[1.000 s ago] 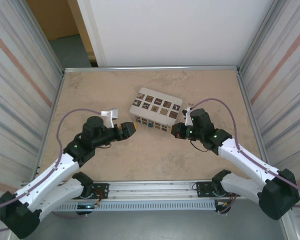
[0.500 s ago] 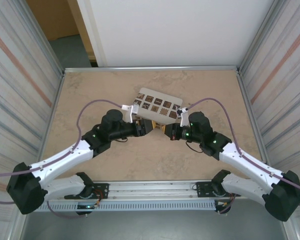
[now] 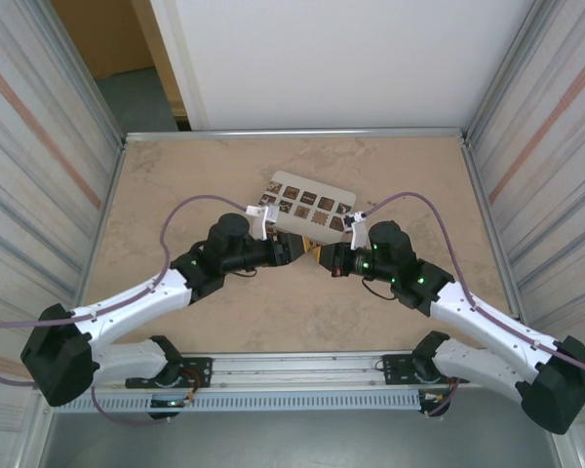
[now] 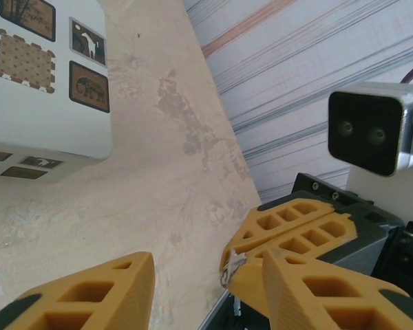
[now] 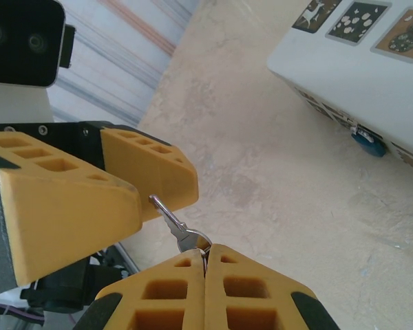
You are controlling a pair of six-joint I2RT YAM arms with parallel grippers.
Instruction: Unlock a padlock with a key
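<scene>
My right gripper [image 5: 205, 249] is shut on the bow of a small silvery key [image 5: 177, 225], whose blade sticks out toward my left gripper [image 5: 139, 196]. The left gripper [image 4: 206, 265] is open, and its orange fingers [image 4: 89, 292] stand to either side of the right gripper's tip [image 4: 242, 249] and the key [image 4: 229, 267]. The key's tip sits at the gap between the left fingers, touching neither that I can tell. The tiny blue padlock [image 5: 368, 143] hangs on the near side of the white box [image 5: 358, 75], apart from both grippers. In the top view the two grippers [image 3: 291, 252] [image 3: 319, 256] almost meet just in front of the box.
The white box [image 3: 307, 207] with dark picture tiles stands mid-table behind the grippers. Metal rails and striped walls [image 3: 39, 195] close in the beige table [image 3: 175, 185] on both sides. Open tabletop lies to the left, right and front.
Both arms have swung inward toward the middle. The left gripper travelled right from by the box's left front corner to meet the right gripper, which edged left holding the key.
</scene>
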